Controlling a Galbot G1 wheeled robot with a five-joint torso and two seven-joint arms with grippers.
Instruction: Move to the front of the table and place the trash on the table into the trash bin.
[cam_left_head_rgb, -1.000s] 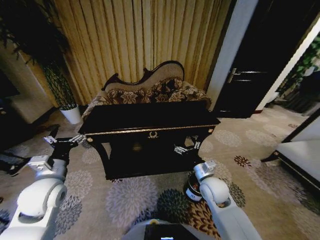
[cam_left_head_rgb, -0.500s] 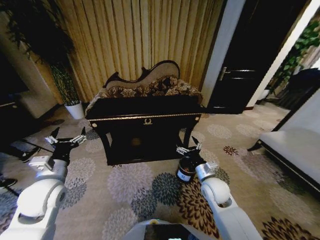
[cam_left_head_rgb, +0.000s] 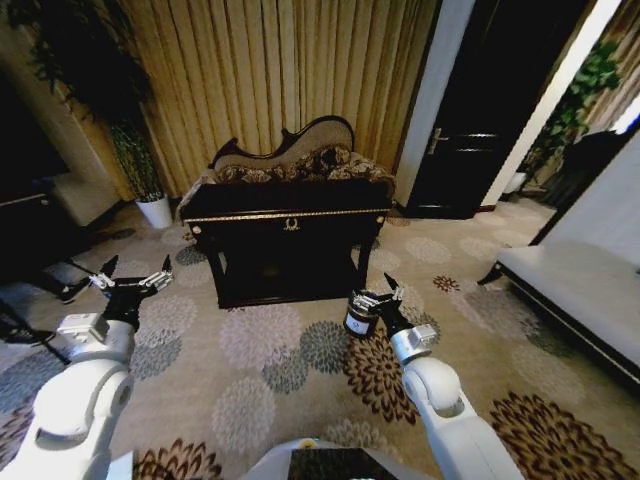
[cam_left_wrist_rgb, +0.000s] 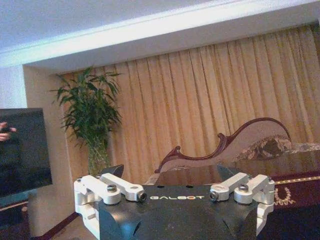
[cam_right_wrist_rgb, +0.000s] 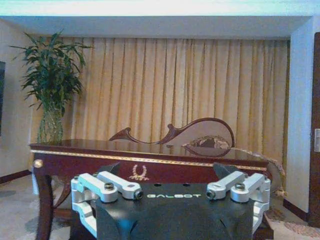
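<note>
Standing well off the long dark glossy gold-trimmed table (cam_left_head_rgb: 288, 215), both jaws spread empty, the robot has its right gripper (cam_left_head_rgb: 379, 297) well above the small round dark trash bin (cam_left_head_rgb: 359, 315).

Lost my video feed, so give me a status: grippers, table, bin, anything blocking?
Left gripper and right gripper open, empty, held above table height. Table ahead, out of reach. Trash bin on the floor well below the right gripper. Path ahead looks blocked by the bin.

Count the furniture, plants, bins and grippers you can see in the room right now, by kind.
Tables: 1, the table
Sofas: 1, the carved sofa behind it
Benches: 1, the pale bench
Potted plants: 2, the left plant and the doorway plant
Bins: 1, the trash bin
Grippers: 2, the left gripper and the right gripper
Total: 8
</note>
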